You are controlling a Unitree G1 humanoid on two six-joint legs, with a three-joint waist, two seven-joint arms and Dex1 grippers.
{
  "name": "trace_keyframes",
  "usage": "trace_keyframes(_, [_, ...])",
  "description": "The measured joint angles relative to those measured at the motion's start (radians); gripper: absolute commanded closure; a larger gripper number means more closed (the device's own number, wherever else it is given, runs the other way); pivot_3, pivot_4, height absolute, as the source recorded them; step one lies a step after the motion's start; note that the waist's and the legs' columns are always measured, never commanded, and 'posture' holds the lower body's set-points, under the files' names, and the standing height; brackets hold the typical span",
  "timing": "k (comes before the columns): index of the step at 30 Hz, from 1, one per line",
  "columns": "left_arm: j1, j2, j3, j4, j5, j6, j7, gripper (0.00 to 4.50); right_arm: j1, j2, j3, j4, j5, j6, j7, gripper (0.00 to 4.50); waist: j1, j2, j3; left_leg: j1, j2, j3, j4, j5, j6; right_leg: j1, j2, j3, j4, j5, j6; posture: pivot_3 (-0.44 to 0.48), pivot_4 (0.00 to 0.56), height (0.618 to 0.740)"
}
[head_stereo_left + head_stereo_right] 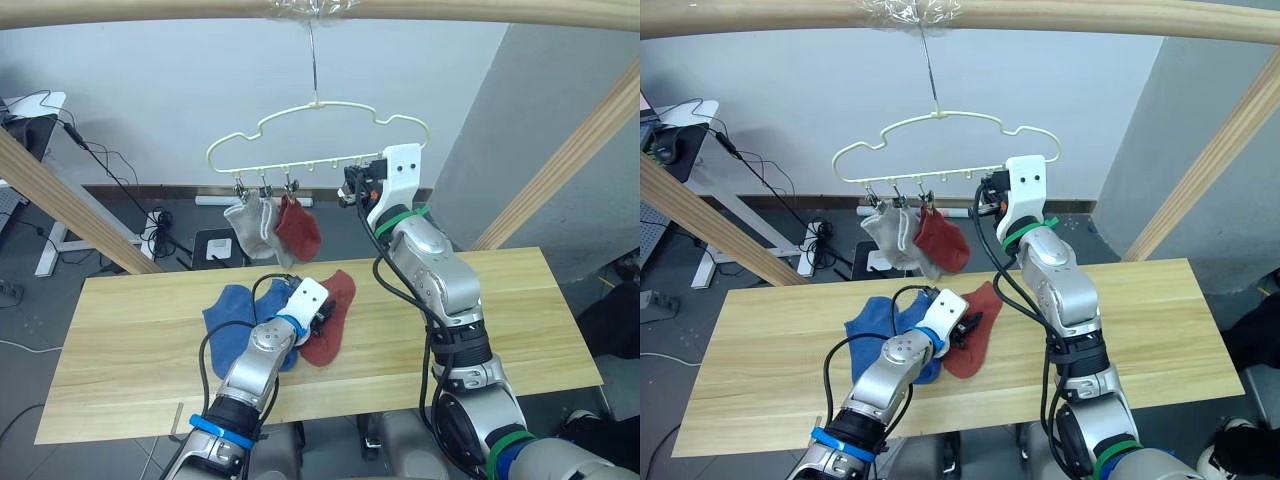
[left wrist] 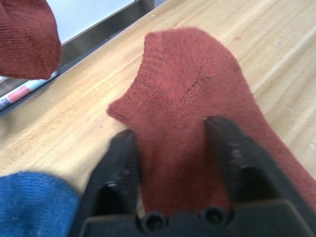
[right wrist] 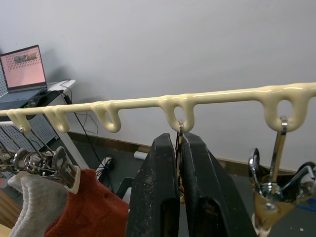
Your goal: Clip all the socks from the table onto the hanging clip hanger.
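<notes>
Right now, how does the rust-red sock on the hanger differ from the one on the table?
The hung red sock dangles from a clip on the clip hanger, beside two grey socks. The table red sock lies flat on the table, with the left gripper open astride it. Both share the same rust-red knit.

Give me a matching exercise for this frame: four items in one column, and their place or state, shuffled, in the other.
1. rust-red sock on the table
2. two grey socks
3. right gripper
4. blue socks

A. clipped on the clip hanger
B. shut on a clip
C. between the left gripper fingers, flat on the table
D. loose on the table, beside the left arm

Pairs: 1-C, 2-A, 3-B, 4-D
</notes>
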Motion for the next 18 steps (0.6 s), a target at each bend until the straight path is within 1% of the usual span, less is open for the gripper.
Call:
trace_keyframes(2, [0.012, 0.0, 0.0, -0.002, -0.002, -0.015, -0.012, 3.96, 0.0, 0.0, 0.0, 0.0, 0.0, 0.0, -0.002, 4.5, 0.0, 0.0, 0.0, 0.0, 0.0, 0.0, 0.0, 0.0, 0.0, 0.0, 0.0, 0.0, 0.0, 0.0, 0.0, -0.193, 0.281, 0.74])
trace_keyframes(4, [0.019, -0.001, 0.0, -0.007, -0.004, -0.024, -0.022, 4.46, 0.0, 0.001, 0.0, 0.0, 0.0, 0.0, -0.003, 4.5, 0.0, 0.0, 0.0, 0.0, 0.0, 0.0, 0.0, 0.0, 0.0, 0.0, 0.0, 0.0, 0.0, 0.0, 0.0, -0.193, 0.281, 0.74])
trace_keyframes(10, [0.056, -0.01, 0.005, -0.054, -0.025, -0.091, -0.057, 4.46, 0.0, 0.001, 0.0, 0.0, 0.0, 0.0, -0.004, 4.5, 0.0, 0.0, 0.0, 0.0, 0.0, 0.0, 0.0, 0.0, 0.0, 0.0, 0.0, 0.0, -0.001, 0.0, 0.0, -0.193, 0.282, 0.74])
trace_keyframes(14, [0.056, -0.029, 0.043, -0.128, -0.08, -0.198, -0.089, 4.46, 0.0, 0.001, -0.001, 0.0, 0.0, 0.0, -0.004, 4.5, 0.0, 0.0, 0.0, 0.0, 0.0, 0.0, 0.0, 0.0, 0.0, 0.0, 0.0, 0.0, -0.001, 0.0, 0.0, -0.193, 0.282, 0.74])
trace_keyframes(18, [0.026, -0.026, 0.054, -0.149, -0.086, -0.289, -0.095, 4.46, 0.0, 0.002, -0.002, -0.003, 0.008, 0.001, -0.002, 4.5, 0.0, 0.0, 0.0, 0.0, 0.0, 0.0, 0.0, 0.0, 0.0, 0.0, 0.0, 0.0, -0.001, 0.0, 0.0, -0.196, 0.281, 0.74])
